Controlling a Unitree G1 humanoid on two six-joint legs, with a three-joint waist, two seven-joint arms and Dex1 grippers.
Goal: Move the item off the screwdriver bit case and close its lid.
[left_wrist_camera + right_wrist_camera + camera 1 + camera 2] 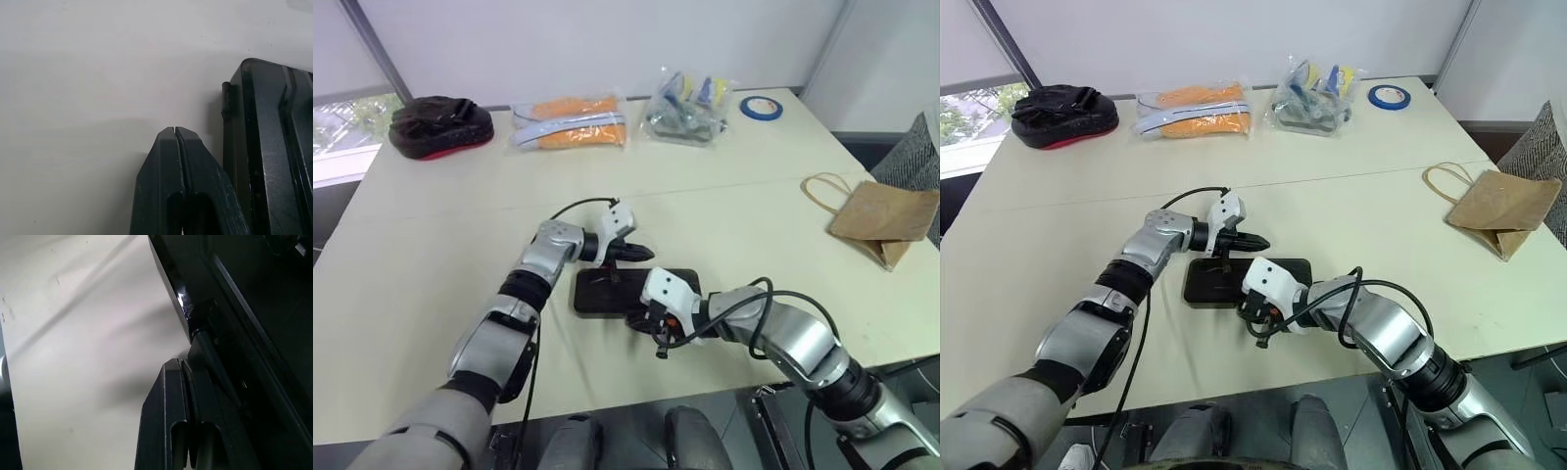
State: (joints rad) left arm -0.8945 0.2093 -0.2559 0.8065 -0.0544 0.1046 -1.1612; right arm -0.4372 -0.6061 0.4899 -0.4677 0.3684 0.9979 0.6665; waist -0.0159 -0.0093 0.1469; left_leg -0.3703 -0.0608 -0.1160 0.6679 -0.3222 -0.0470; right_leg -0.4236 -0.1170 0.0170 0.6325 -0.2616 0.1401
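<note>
1. The paper bag (882, 223) lies on its side near the table's (431, 255) right edge, at about three o'clock from the case (607, 294) and well apart from it. So I judge the first half of the task done.
2. The case sits near the front edge of the table, between the two arms. In the head views it reads as one flat dark slab, so the lid (1285, 266) looks folded down over the tray. Whether the latch has caught, I cannot tell.
3. The left gripper (641, 254) hangs at the case's twelve o'clock edge. Its fingers (177, 166) are pressed together and hold nothing. In the left wrist view their tips sit just beside a corner of the dark shell.
4. The right gripper (1255, 328) is at the case's six o'clock edge, also closed and empty. In the right wrist view its fingers (171, 411) lie close beside the case's glossy rim and a small dark fitting there.
5. The step in hand looks like finishing the closure. The next move probably calls for a firm downward press on the lid near the latch side, with the other arm steadying the case so it does not slide.
6. Along the far edge, from ten to one o'clock, lie a black-and-red pouch (440, 125), two clear bags (570, 123) and a roll of blue tape (761, 107).
</note>
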